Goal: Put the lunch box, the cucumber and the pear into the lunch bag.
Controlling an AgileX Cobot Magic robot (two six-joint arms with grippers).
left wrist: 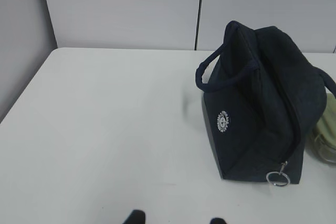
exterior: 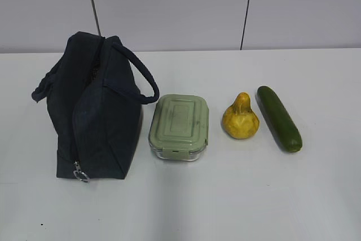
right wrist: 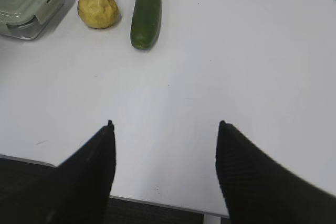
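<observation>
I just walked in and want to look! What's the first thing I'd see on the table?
The big dark bag at the left, unzipped, with a silver ring at its front. Right of it, in a row, sit a green-lidded box, a bumpy yellow pear and a dark green cucumber.

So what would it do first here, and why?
Probably the right gripper should reach for something to pack: the lunch bag's zipper looks open, and the lunch box, pear and cucumber all lie outside it. Both grippers are open and empty.
</observation>
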